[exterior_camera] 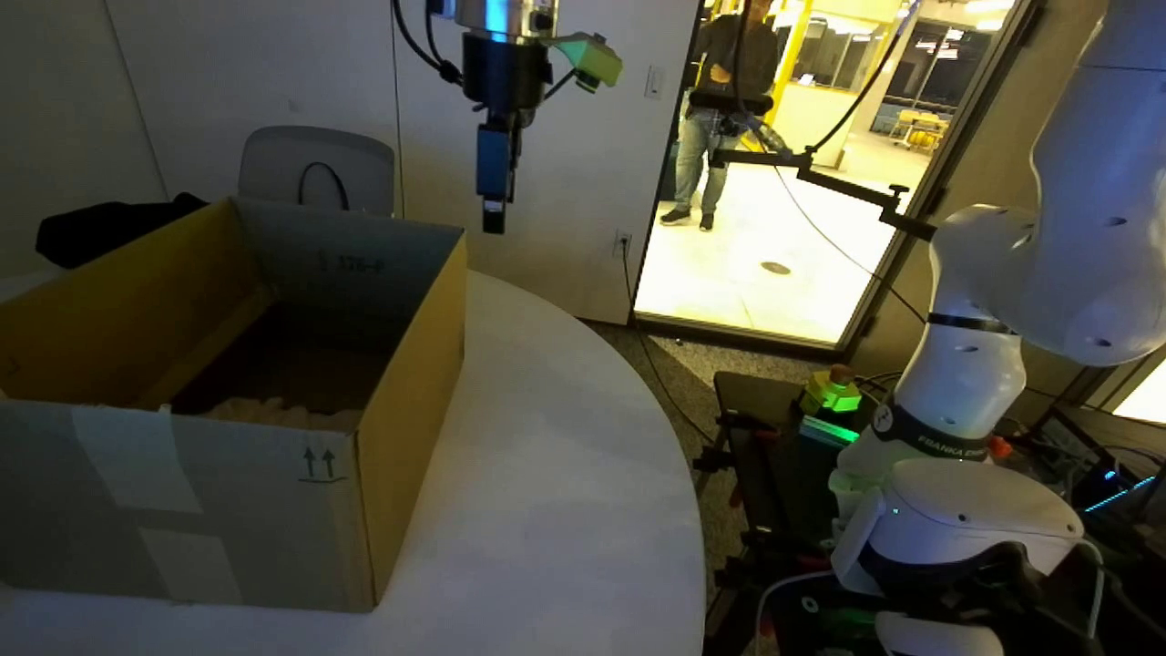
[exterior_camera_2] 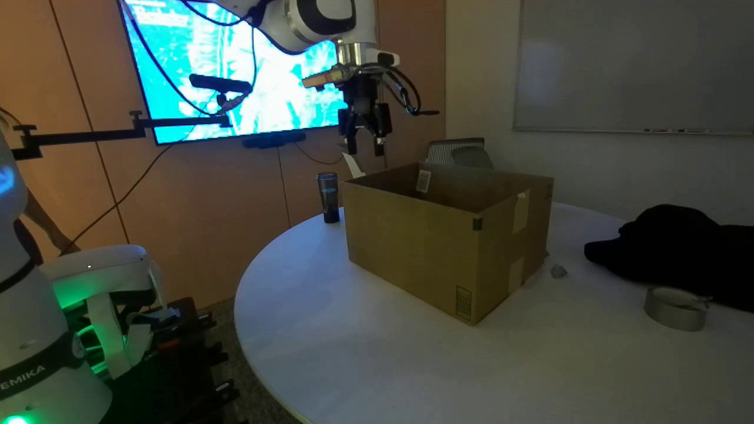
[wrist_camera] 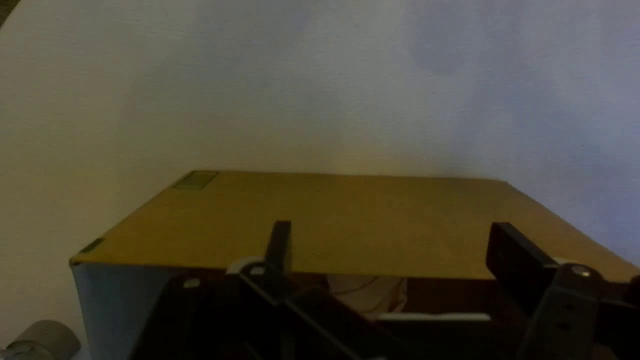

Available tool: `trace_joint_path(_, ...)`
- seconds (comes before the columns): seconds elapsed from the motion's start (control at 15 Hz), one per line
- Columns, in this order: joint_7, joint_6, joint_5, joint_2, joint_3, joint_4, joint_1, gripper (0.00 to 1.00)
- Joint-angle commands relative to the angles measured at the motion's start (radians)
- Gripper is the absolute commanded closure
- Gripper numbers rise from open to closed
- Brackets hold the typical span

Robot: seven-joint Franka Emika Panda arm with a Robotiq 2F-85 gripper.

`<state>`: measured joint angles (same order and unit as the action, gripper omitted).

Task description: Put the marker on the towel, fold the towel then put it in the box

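The large brown cardboard box (exterior_camera: 414, 437) stands open on the white table; it also shows in an exterior view (exterior_camera_2: 412, 247) and in the wrist view (wrist_camera: 350, 220). The pale pinkish-beige towel (exterior_camera: 273, 414) lies inside the box, mostly hidden by the wall. Part of the towel (wrist_camera: 370, 292) shows in the wrist view between my fingers, far below them. The marker is not visible. My gripper (exterior_camera_2: 365, 148) is raised above the box's rim height; it also shows in an exterior view (exterior_camera: 494, 223). In the wrist view its fingers (wrist_camera: 390, 245) are wide apart with nothing between them.
A dark tumbler (exterior_camera_2: 328, 197) stands behind the box. A roll of tape (exterior_camera_2: 675, 309), a small crumpled piece (exterior_camera_2: 558, 271) and a heap of black cloth (exterior_camera_2: 677, 247) lie beside the box. The table's curved edge (exterior_camera: 688, 437) is toward the robot base. A chair (exterior_camera: 314, 169) stands behind.
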<state>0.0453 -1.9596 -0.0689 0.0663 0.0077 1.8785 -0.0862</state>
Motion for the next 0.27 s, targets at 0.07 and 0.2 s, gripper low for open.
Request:
trace_joint_path(0.07, 0.054, -0.137, 0.037, -0.228, 0.006, 0.307, 0.028, 0.0)
trace_joint_path(0.2, 0.026, -0.066, 0.014, -0.139, 0.011, 0.198, 0.027, 0.0)
